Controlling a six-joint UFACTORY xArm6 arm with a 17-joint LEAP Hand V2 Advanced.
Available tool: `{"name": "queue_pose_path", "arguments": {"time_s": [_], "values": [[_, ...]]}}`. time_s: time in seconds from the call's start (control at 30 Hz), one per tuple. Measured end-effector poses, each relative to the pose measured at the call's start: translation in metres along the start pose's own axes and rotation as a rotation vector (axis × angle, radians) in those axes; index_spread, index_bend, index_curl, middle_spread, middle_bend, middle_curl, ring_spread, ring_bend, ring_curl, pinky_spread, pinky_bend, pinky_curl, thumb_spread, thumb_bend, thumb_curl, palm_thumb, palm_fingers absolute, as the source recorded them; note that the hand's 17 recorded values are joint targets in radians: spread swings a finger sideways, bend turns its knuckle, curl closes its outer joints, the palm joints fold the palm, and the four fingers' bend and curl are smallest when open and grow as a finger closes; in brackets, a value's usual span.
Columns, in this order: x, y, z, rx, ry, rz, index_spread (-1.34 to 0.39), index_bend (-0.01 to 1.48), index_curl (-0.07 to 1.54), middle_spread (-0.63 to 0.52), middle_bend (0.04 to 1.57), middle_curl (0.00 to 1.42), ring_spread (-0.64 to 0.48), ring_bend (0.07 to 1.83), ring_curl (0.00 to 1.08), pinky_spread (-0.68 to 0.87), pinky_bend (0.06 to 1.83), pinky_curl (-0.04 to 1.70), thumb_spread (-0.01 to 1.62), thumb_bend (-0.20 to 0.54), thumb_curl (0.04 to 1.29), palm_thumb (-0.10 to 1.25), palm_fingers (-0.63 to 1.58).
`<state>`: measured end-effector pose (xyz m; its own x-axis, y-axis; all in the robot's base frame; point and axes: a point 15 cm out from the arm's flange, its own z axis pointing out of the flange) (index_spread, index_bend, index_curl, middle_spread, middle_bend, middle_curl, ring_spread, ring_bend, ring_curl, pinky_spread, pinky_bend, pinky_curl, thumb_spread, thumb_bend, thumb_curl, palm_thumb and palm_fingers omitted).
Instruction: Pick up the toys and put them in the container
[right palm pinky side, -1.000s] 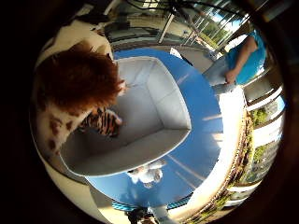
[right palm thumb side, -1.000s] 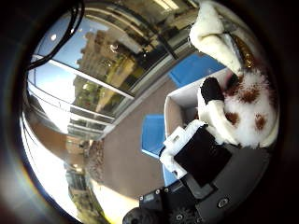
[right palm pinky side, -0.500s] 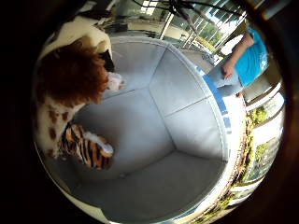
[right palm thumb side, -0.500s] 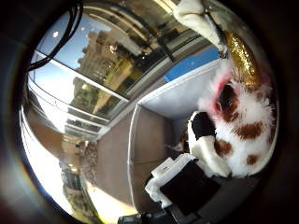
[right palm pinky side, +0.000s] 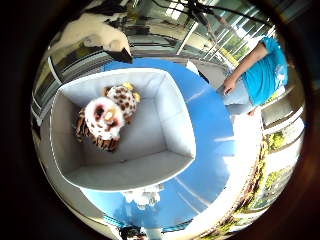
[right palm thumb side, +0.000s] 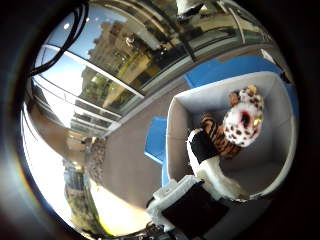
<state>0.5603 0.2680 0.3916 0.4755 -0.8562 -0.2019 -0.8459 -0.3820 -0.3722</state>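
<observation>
Hand (right palm thumb side: 207, 172) above container (right palm pinky side: 172, 125), fingers loose, holding nothing. Spotted plush (right palm pinky side: 107, 116) and tiger plush (right palm pinky side: 95, 137) lie touching inside container. White toy (right palm pinky side: 145, 196) left on blue surface (right palm pinky side: 210, 165), just beside container's outer wall; next reach goes there.

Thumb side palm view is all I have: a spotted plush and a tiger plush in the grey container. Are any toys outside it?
Observer: Yes. A white plush toy lies on the blue table, outside the container.
Operator: Is it touching the container?
Observer: It lies close beside one outer wall. I cannot tell whether it touches.
Operator: Anything else near it?
Observer: A small dark thing at the table's edge, beyond the white toy. It is too small to identify.
</observation>
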Motion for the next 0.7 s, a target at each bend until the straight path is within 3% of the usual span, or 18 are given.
{"name": "queue_pose_path", "arguments": {"time_s": [0.37, 0.53, 0.7], "values": [[0.014, 0.092, -0.141, -0.12, 0.014, 0.027, -0.21, 0.12, 0.42, 0.03, 0.25, 0.4, 0.29, 0.68, 0.33, 0.51, 1.0, 0.39, 1.15, -0.037, 0.45, 0.5, 0.16], [0.052, 0.142, -0.138, -0.27, 0.007, 0.145, -0.08, 0.13, 0.36, 0.05, 0.27, 0.4, 0.32, 0.7, 0.32, 0.51, 1.01, 0.37, 1.16, -0.037, 0.42, 0.46, 0.18], [0.078, 0.182, -0.093, -0.396, 0.001, 0.221, -0.02, 0.15, 0.34, 0.08, 0.27, 0.39, 0.33, 0.67, 0.31, 0.52, 0.99, 0.35, 1.16, -0.031, 0.4, 0.44, 0.17]]}}
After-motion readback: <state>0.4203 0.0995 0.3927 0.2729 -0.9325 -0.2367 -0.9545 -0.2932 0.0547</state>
